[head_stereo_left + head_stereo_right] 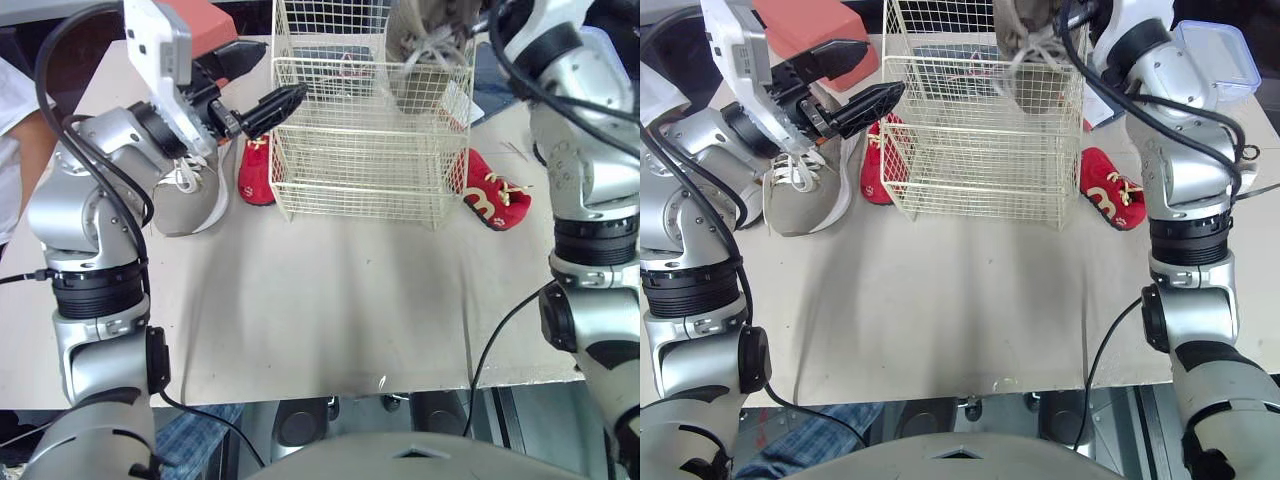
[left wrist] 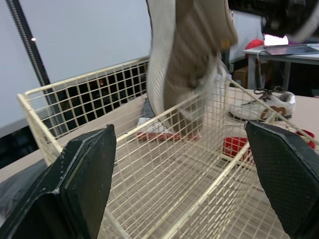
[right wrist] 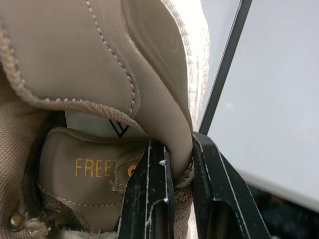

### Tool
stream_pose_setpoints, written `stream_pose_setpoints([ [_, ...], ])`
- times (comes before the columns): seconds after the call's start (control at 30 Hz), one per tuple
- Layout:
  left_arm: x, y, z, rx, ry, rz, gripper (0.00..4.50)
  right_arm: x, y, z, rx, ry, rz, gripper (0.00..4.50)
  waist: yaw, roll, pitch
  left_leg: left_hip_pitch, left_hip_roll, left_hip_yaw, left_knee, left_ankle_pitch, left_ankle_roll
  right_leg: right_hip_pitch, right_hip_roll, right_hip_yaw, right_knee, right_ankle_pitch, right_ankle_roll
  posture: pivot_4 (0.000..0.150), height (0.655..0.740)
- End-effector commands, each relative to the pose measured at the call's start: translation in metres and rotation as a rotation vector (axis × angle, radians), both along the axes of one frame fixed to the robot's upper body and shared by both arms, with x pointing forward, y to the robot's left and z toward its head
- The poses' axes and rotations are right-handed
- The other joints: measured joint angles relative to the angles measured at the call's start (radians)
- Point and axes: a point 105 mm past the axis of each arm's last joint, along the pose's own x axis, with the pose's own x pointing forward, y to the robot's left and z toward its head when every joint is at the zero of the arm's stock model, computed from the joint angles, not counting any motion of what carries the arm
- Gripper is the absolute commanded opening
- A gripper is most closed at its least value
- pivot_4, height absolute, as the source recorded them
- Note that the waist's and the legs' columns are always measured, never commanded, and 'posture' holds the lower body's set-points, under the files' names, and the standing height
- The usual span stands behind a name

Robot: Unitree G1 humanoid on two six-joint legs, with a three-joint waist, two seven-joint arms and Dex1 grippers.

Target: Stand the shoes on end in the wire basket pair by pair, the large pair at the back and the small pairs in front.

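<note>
Right gripper pinching tan sneaker by its heel collar over far right of wire basket, left gripper spread wide beside basket's left rim.

Table: a pale, flat top.
Wire basket: stands on the table, right in front of the left gripper.
Big tan shoe: lies under that gripper's arm.
Red shoe: just below the gripper, touching the basket, I think.
Other red shoe: on the basket's far side from the gripper.

Lab-like workroom, plain pale wall, black upright post, desk in the background, beige worktable
</note>
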Motion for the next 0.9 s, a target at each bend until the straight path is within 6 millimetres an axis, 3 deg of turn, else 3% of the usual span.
stream_pose_setpoints([
  [0.03,-0.009,0.003,0.014,0.011,-0.064,0.014,4.45,0.004,-0.013,-0.022,-0.019,0.081,-0.095,0.0,0.003,0.0,0.0,0.0,0.0,0.0,0.0,0.0,0.0,0.0,0.0,0.0,0.0,0.0,0.0,0.15,0.686],
  [0.17,-0.008,0.006,0.011,0.014,-0.056,0.024,4.45,0.005,-0.015,-0.045,0.019,0.186,-0.109,0.0,0.001,-0.001,-0.001,0.0,0.0,0.0,0.0,0.0,0.0,0.0,0.0,0.0,0.0,0.0,0.0,0.15,0.686],
  [0.27,-0.006,0.009,0.009,0.018,-0.052,0.038,4.45,0.002,-0.017,-0.046,0.01,0.188,-0.101,0.0,0.0,-0.001,-0.001,0.0,0.0,-0.001,0.0,0.0,0.0,0.0,0.0,0.0,0.0,0.0,0.0,0.15,0.686],
  [0.4,-0.004,0.014,0.008,0.019,-0.052,0.054,4.5,-0.006,-0.014,-0.026,-0.025,0.111,-0.045,1.69,-0.002,-0.001,-0.001,0.0,0.0,0.0,0.0,0.0,0.0,0.0,0.0,0.0,0.0,0.0,0.0,0.15,0.686],
  [0.43,-0.003,0.015,0.007,0.019,-0.053,0.058,4.5,-0.008,-0.012,-0.021,-0.027,0.093,-0.02,1.94,-0.004,-0.001,-0.001,0.0,0.0,0.0,0.0,0.0,0.0,0.0,0.0,0.0,0.0,0.0,0.0,0.15,0.686],
  [0.47,-0.002,0.016,0.007,0.014,-0.059,0.062,4.5,-0.01,-0.012,-0.016,-0.031,0.079,0.003,2.63,-0.004,-0.001,-0.001,0.0,0.0,0.0,0.0,0.0,0.0,0.0,0.0,0.0,0.0,0.0,0.0,0.15,0.686],
  [0.53,0.0,0.021,0.007,0.01,-0.072,0.088,4.5,-0.015,-0.016,-0.005,-0.034,0.059,0.047,3.12,-0.008,-0.001,-0.001,0.0,0.0,0.0,0.0,0.0,0.0,0.0,0.001,0.0,0.0,0.0,0.0,0.15,0.686],
  [0.63,-0.001,0.028,0.008,-0.008,-0.079,0.106,4.5,-0.022,-0.028,0.008,-0.062,0.031,0.064,4.45,-0.006,-0.001,-0.001,0.0,0.0,0.0,0.0,0.0,0.0,0.0,0.001,0.0,0.0,0.0,0.0,0.15,0.686],
  [0.83,0.002,0.071,0.014,-0.119,-0.095,0.247,4.5,-0.059,-0.011,0.021,-0.179,0.019,0.342,4.45,-0.007,-0.001,0.0,0.0,0.0,0.0,-0.001,0.0,0.0,0.0,0.001,0.0,-0.001,0.0,0.0,0.15,0.686],
  [0.9,0.01,0.1,0.01,-0.162,-0.075,0.371,4.5,-0.079,0.003,0.018,-0.197,0.022,0.506,4.45,-0.008,-0.001,0.0,0.001,0.0,0.0,-0.001,0.0,0.0,0.0,0.001,0.0,0.0,0.0,0.0,0.15,0.686],
])
